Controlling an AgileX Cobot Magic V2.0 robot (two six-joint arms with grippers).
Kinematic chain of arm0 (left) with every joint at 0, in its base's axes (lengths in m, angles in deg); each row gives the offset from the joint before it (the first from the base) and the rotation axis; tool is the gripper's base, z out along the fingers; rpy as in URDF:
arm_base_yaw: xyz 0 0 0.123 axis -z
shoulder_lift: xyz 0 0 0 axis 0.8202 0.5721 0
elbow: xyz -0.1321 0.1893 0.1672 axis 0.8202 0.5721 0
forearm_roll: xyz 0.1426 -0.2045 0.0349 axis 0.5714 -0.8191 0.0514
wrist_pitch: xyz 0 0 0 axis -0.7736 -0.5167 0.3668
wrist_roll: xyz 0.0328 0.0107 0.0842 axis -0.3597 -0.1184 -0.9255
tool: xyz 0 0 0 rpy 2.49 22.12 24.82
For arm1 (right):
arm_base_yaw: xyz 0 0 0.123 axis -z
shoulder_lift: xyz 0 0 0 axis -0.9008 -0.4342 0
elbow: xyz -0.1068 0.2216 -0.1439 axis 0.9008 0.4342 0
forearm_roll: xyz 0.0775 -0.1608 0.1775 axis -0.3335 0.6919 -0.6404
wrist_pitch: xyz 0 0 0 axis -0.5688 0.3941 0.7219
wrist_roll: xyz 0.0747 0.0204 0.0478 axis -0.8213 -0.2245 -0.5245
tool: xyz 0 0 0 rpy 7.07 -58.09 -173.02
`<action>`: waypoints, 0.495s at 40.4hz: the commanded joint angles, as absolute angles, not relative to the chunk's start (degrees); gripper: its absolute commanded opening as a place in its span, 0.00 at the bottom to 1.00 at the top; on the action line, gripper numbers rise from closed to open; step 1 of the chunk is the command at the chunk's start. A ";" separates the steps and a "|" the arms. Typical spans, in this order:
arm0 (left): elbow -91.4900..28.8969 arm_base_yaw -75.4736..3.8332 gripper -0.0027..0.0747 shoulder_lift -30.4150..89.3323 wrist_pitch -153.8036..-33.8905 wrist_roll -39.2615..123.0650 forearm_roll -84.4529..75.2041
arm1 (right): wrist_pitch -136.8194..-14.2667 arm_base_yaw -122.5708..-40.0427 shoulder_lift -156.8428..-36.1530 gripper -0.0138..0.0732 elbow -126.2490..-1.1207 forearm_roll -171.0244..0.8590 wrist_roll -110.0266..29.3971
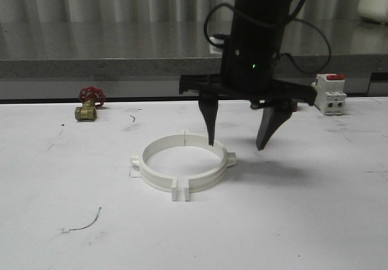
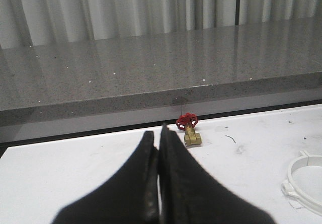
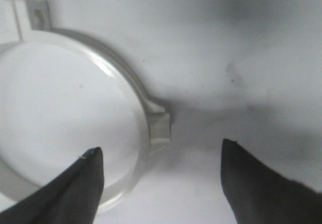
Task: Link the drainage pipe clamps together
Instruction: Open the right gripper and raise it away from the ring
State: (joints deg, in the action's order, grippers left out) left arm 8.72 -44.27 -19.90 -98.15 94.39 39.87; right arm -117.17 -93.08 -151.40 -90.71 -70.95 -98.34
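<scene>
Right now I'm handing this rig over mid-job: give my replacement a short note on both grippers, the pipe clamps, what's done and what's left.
Right gripper: open, empty, hanging over the right side of the ring, one finger inside the ring's edge, the other outside it.
Left gripper: shut, empty, off to the left, pointing toward the brass valve.
Pipe clamps: both halves lie flat on the white table, set together as a full ring, flanges meeting at the far joint but apart at the near one.
Done: halves brought together.
Left: a thin gap shows at the near flanges, so check that the joints are seated, press them if not, then back the right arm off.
</scene>
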 commanded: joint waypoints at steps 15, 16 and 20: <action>7.13 -43.92 0.01 -19.34 -93.45 94.16 40.15 | -119.77 -91.74 -132.29 0.17 -92.06 -70.72 -89.76; 7.13 -43.92 0.01 -19.34 -93.45 94.16 40.15 | -120.05 -91.26 -131.60 0.15 -92.06 -71.34 -89.03; 7.13 -43.92 0.01 -19.34 -93.45 94.16 40.15 | -121.65 -89.12 -129.36 0.08 -91.85 -73.38 -85.77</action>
